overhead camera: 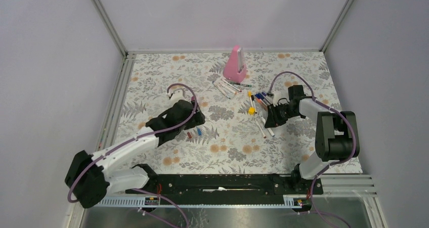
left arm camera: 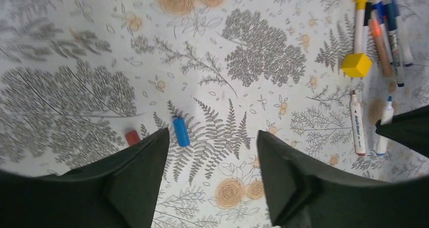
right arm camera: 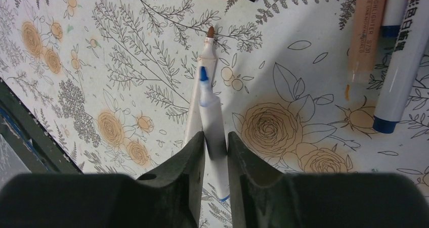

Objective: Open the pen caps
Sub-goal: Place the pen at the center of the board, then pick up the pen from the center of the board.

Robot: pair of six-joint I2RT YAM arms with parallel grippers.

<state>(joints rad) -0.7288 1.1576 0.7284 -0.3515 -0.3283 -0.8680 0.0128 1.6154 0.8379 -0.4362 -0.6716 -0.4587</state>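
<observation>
A floral-printed surface [overhead camera: 167,76] fills the walled cell, with the left arm [overhead camera: 126,147] reaching in across its left half and the right arm [overhead camera: 329,132] bent over its right half. A tall pink wedge-shaped object [overhead camera: 236,64] stands upright near the far edge. A loose bunch of white markers [overhead camera: 226,86] lies just in front of it, and a second bunch of pens [overhead camera: 260,99] lies just beside the right arm's wrist. The left fingers [left arm camera: 146,177] stand wide apart above the surface with nothing between them. The right fingers [right arm camera: 187,177] stand close together on either side of a white blue-tipped marker [right arm camera: 210,111]. Whether they press on its barrel cannot be told. A second uncapped marker with a brown tip [right arm camera: 208,43] lies a little apart from it on the left. To the right lie a peach highlighter [right arm camera: 367,31] and a blue-capped white marker [right arm camera: 404,61]. A yellow cube-shaped piece [left arm camera: 356,64] sits at the end of a yellow pen beside the second bunch. A blue pen cap [left arm camera: 180,131] lies on its own on the surface just ahead of the left fingers. A red pen cap [left arm camera: 132,137] lies just beside it, at the edge of the left-hand finger and apart from every barrel.
</observation>
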